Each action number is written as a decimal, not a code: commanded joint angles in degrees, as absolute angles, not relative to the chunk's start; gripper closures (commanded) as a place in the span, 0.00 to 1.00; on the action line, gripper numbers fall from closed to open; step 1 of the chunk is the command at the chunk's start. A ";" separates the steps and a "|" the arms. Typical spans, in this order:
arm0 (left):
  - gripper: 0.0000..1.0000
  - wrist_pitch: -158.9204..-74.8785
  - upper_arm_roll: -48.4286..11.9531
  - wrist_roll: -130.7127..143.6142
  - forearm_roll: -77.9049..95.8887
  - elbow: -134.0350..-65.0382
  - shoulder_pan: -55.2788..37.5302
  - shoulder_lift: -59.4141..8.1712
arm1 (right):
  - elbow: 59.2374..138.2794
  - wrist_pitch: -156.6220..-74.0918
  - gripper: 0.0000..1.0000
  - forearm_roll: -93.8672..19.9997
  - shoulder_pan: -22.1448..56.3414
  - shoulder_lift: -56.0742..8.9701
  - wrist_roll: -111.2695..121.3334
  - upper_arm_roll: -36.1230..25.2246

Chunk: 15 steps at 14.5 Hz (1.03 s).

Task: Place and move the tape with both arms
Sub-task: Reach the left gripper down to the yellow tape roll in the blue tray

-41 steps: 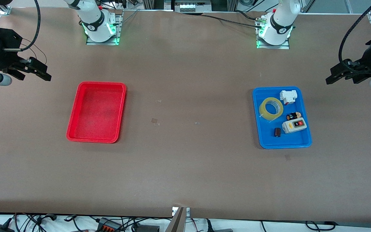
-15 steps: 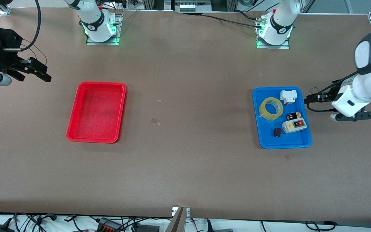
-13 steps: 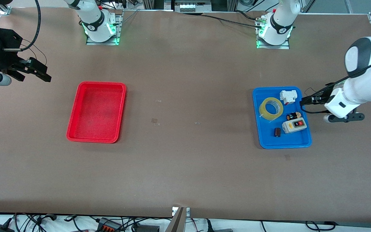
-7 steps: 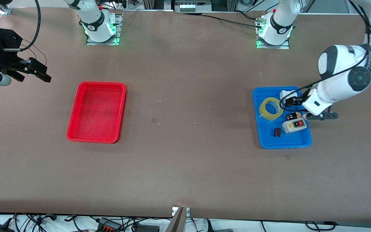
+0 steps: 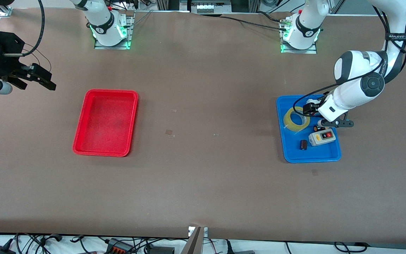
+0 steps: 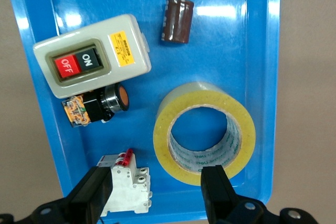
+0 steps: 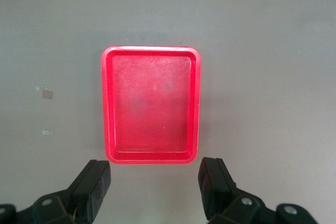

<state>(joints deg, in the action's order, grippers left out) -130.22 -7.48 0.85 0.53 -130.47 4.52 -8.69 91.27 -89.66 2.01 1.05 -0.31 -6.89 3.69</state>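
The right gripper [image 5: 41,78] waits, fingers spread and empty, over bare table [image 5: 203,176] beside the red tray [image 5: 105,122]. The tape [image 5: 296,119] lies flat in the blue tray [image 5: 312,157], partly beneath the left gripper [image 5: 310,109], fingers wide and empty. Judged light, stiff, slick-sided; pinching across the ring wall suits. The switch box [image 5: 322,137] and breaker [image 6: 126,190] crowd it.

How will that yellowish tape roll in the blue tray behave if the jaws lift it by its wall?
The tape lies flat in the blue tray, so it probably won't roll until lifted. Its large hollow core suggests it's light. The glossy wall may be slippery, and a one-sided pinch could let it tilt.
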 commanded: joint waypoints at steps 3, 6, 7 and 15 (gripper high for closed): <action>0.00 -133.06 -7.56 -7.45 -0.62 -131.04 5.27 -12.03 | 90.79 -89.74 0.01 2.37 1.05 -0.26 -7.12 3.78; 0.00 -133.68 -7.56 -7.03 -0.53 -131.04 5.36 -14.49 | 90.88 -89.82 0.01 2.37 1.05 -0.26 -7.12 3.78; 0.00 -134.20 -7.56 -7.03 -0.53 -131.04 5.45 -15.11 | 90.88 -89.74 0.01 2.37 1.14 -0.26 -7.12 3.78; 0.00 -136.05 -7.56 -6.77 -0.53 -130.96 5.01 -18.81 | 90.97 -89.74 0.01 1.67 0.97 -0.35 -6.86 3.78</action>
<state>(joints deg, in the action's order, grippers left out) -135.40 -7.46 -5.99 0.51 -130.88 4.97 -18.16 91.28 -89.66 2.00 1.05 -0.36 -6.89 3.69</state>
